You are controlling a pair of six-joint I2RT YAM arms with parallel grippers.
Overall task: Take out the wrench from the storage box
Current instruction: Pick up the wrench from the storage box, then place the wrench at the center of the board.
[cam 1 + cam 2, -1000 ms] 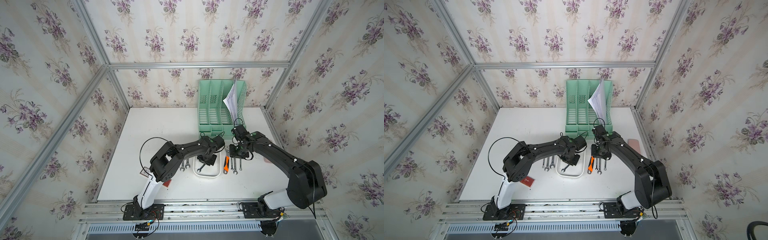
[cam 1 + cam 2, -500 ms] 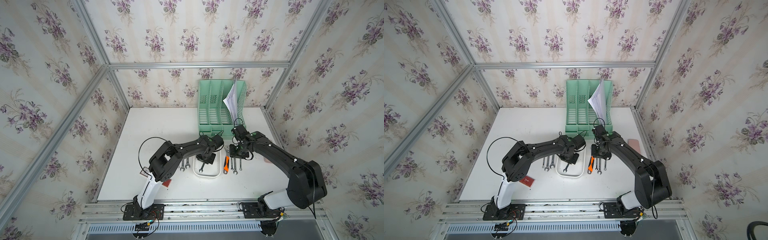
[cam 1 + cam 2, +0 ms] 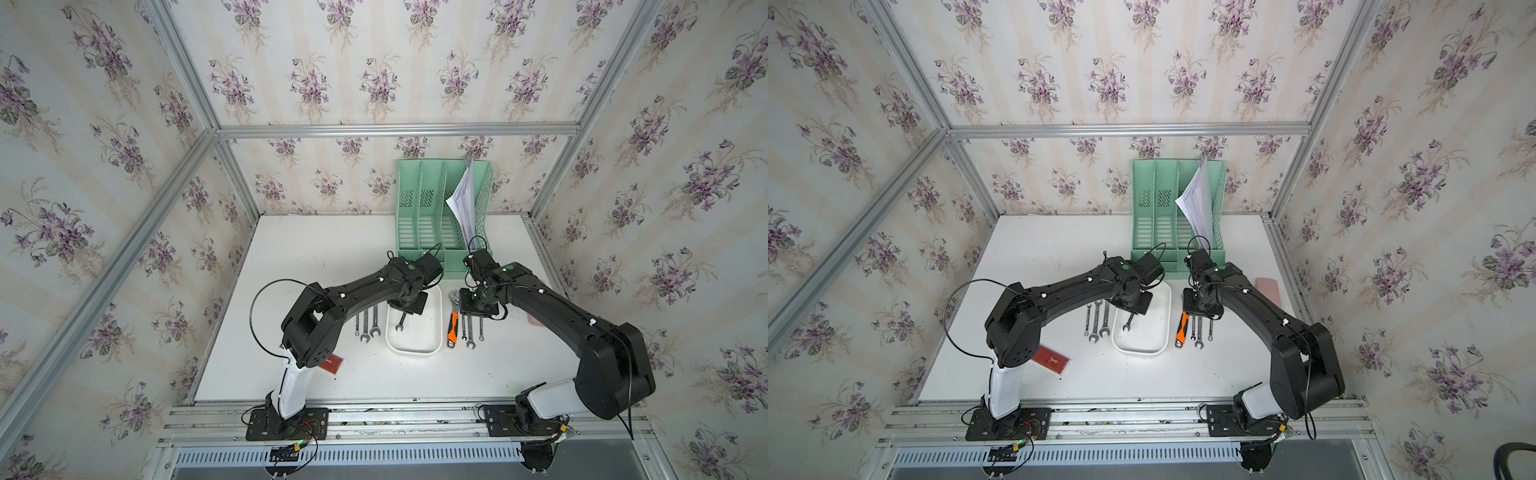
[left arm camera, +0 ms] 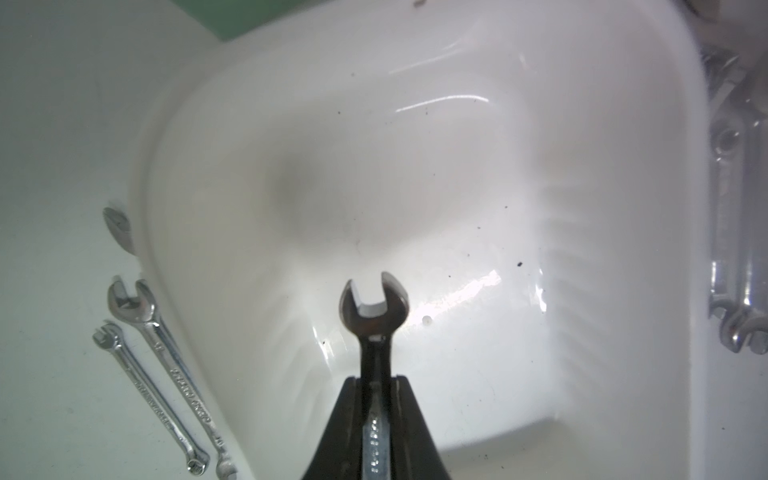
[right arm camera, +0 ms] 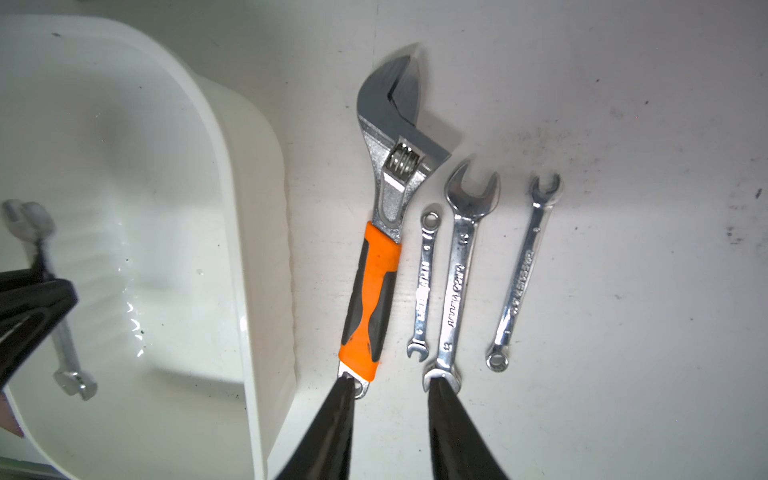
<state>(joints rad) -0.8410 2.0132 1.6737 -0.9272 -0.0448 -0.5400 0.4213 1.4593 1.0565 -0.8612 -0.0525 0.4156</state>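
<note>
Left fingers (image 4: 338, 419) now clamped on wrench (image 4: 373, 309) in storage box (image 4: 615, 124), right fingers (image 5: 332, 436) parted, spanner (image 5: 457, 274) lettering unreadable

tbl (image 3: 324, 257) | storage box (image 3: 419, 337) ctr | green organizer (image 3: 419, 232) back | L wrenches (image 3: 365, 324) x3 | R wrenches (image 3: 469, 332) x4 | red card (image 3: 331, 365)

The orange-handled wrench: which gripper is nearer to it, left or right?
Right. The right gripper hangs open at the handle end of the orange-handled wrench; the left gripper is over the white tray beside it, shut on a small wrench.
</note>
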